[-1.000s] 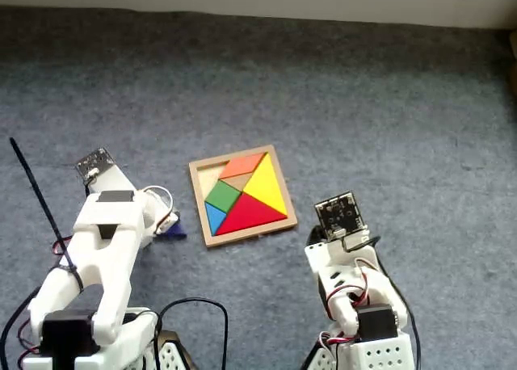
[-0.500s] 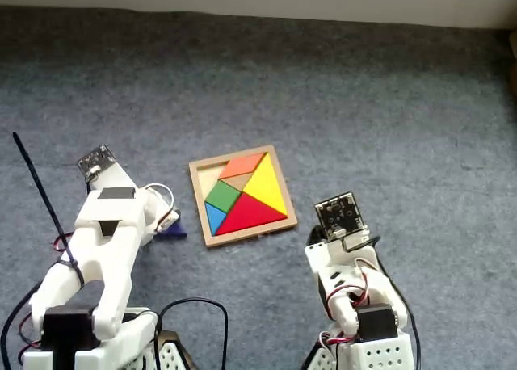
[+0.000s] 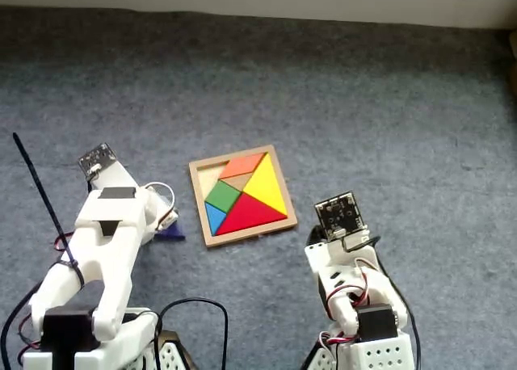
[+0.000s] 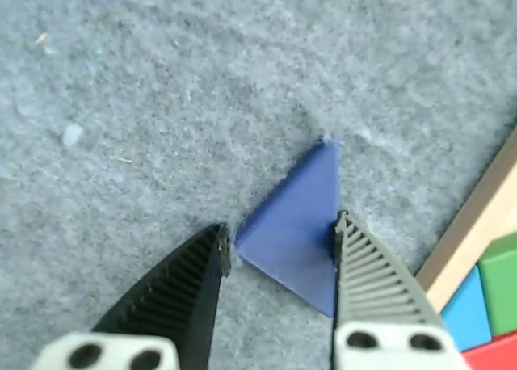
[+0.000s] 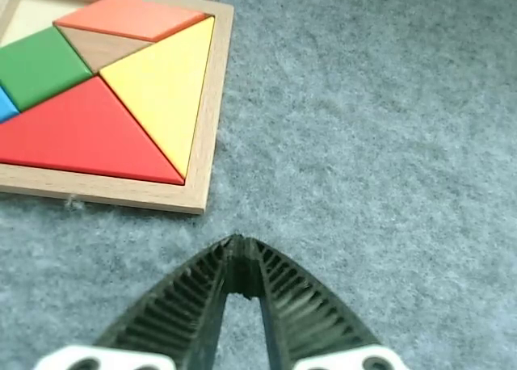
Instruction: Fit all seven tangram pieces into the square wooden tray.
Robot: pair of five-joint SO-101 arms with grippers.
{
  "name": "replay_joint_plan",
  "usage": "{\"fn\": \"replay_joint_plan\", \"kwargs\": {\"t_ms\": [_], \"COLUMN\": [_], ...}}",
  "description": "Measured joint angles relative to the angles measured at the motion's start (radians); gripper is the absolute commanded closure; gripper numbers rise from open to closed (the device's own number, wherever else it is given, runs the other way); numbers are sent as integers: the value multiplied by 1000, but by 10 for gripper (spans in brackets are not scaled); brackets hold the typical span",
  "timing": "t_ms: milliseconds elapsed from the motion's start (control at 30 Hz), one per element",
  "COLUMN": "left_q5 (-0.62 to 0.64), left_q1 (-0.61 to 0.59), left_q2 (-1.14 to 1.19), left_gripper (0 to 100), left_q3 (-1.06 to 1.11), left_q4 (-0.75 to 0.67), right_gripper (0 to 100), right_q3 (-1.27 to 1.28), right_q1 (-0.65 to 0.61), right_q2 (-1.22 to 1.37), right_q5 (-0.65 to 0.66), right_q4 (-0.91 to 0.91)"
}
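The dark-blue triangular tangram piece (image 4: 295, 233) lies flat on the grey carpeted surface (image 3: 388, 103) at 8 o'clock from the square wooden tray (image 3: 198, 204). The left end effector (image 4: 279, 229) straddles it, jaws wide, placed to close on opposite edges. The tray's bare 11 o'clock corner is presumably this piece's slot. The right end effector (image 5: 238, 249), pinched closed on nothing, sits at 4 o'clock, clear of that path.

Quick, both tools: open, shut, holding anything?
Left tool: open around the blue triangle.
Right tool: shut, empty.
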Motion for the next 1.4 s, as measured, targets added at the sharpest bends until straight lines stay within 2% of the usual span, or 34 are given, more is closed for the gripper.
{"fn": "replay_joint_plan", "kwargs": {"t_ms": [333, 533, 700, 833, 933, 1067, 1267, 1400], "left_q5": [-32, -49, -137, -157, -157, -157, -157, -164], "left_q1": [0, 0, 117, 213, 241, 233, 137, 55], "left_q2": [-23, -184, -282, -292, -292, -292, -292, -292], "left_gripper": [937, 936, 936, 934, 933, 907, 680, 700], "left_q3": [-44, -166, -219, -222, -222, -222, -222, -222], "left_q4": [18, 186, 255, 241, 210, 187, 183, 183], "right_gripper": [992, 992, 992, 992, 992, 992, 992, 992], "right_q3": [0, 0, 0, 0, 0, 0, 0, 0], "right_q1": [0, 0, 0, 0, 0, 0, 0, 0], "right_q2": [0, 0, 0, 0, 0, 0, 0, 0], "right_q5": [0, 0, 0, 0, 0, 41, 63, 66], "right_q4": [0, 0, 0, 0, 0, 0, 0, 0]}}
